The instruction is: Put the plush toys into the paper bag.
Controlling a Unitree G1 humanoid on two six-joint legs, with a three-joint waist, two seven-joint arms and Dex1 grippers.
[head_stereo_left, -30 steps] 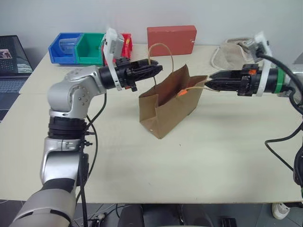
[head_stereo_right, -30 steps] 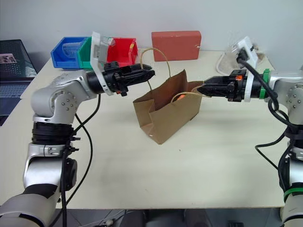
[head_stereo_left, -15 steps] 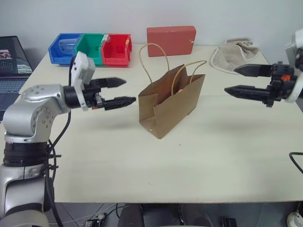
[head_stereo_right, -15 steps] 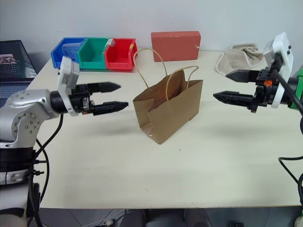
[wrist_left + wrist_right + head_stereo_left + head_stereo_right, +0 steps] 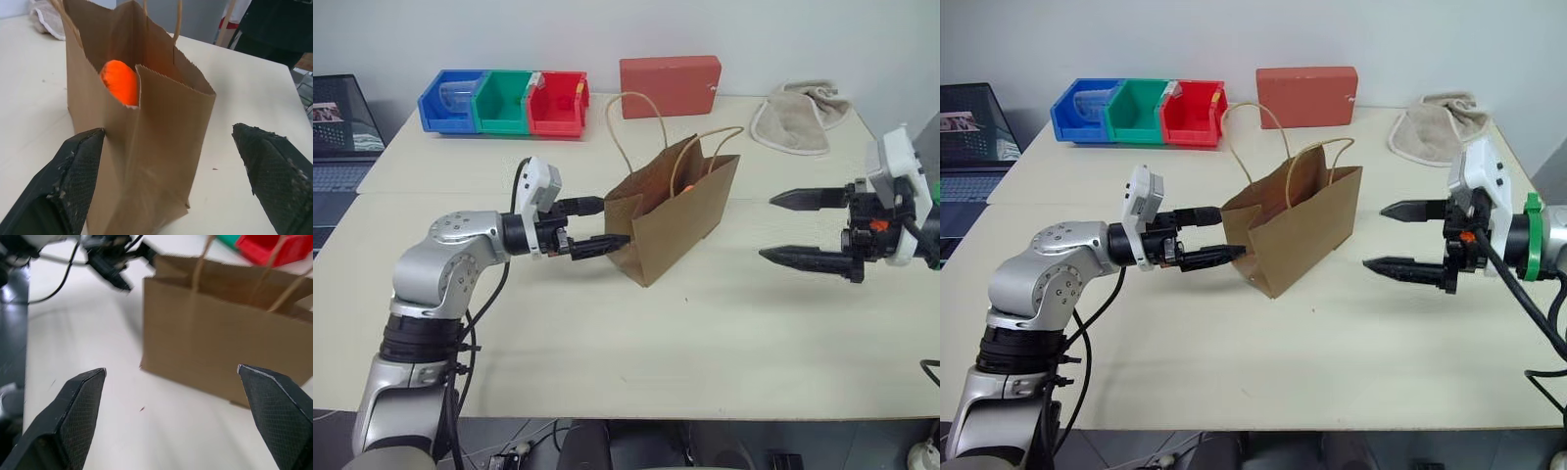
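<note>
Kraft-brown paper bag [image 5: 674, 217]: stands upright near the middle of my cream surface [image 5: 705, 333], mouth open, two thin tan loop handles arching over it, serrated top edge, creased side gusset, matte stiff paper.

Orange plush carrot [image 5: 120, 82]: inside the bag, a rounded soft orange bulge behind the notched fold, seen from my left wrist. The egg toy I cannot make out; I judge it may lie deeper in the bag.

Left claw [image 5: 592, 224]: spread wide, empty, two black textured fingers level and flanking the bag's near end, tips just beside the paper or touching it; I cannot tell which.

Right claw [image 5: 806, 228]: spread wide, empty, well apart from the bag's other side.

Risk, as I judge it: the bag is light and tall, so a sideways nudge from the left fingers could tip it or slide it, spilling the carrot; a finger could also snag a handle loop.

Beyond: red rectangular box [image 5: 670, 86] at the far edge; blue, green and red plastic bins [image 5: 504, 101] in a row; beige folded cloth [image 5: 801, 116], soft and rumpled; laptop [image 5: 339, 127] at the far left.
</note>
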